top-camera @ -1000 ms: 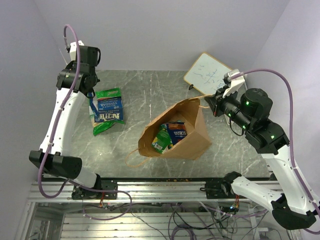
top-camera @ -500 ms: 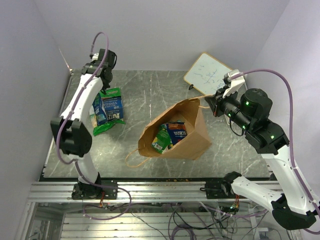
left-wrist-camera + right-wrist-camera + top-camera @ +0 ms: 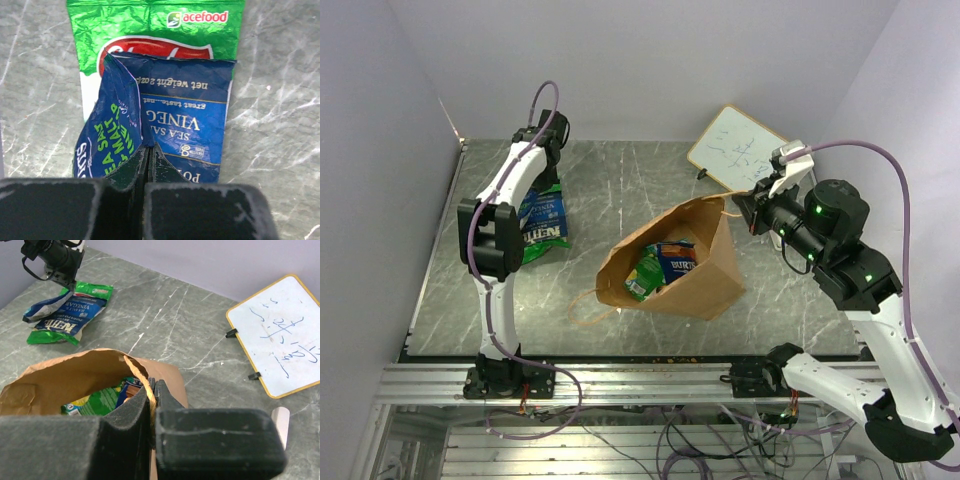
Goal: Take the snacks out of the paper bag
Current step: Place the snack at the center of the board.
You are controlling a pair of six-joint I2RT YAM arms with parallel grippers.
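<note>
My left gripper (image 3: 149,151) is shut on the edge of a blue snack packet with green lettering (image 3: 112,132). That packet droops onto a flat blue packet (image 3: 192,115), which lies on a green packet (image 3: 150,25) at the table's far left (image 3: 542,215). The brown paper bag (image 3: 715,280) leans in the middle with its mouth open. A green packet (image 3: 642,275) and a blue packet (image 3: 678,258) show inside it. My right gripper (image 3: 161,390) is shut on the bag's twisted handle at the rim and holds that side up (image 3: 748,205).
A white writing board (image 3: 738,148) leans at the back right, close behind the right gripper. The bag's other handle (image 3: 585,312) loops onto the table towards the near edge. Walls close in the table on the left, back and right.
The left arm has swung from the far left a little to the right and lowered its blue packet onto the pile. The bag's right side has hardly moved.
</note>
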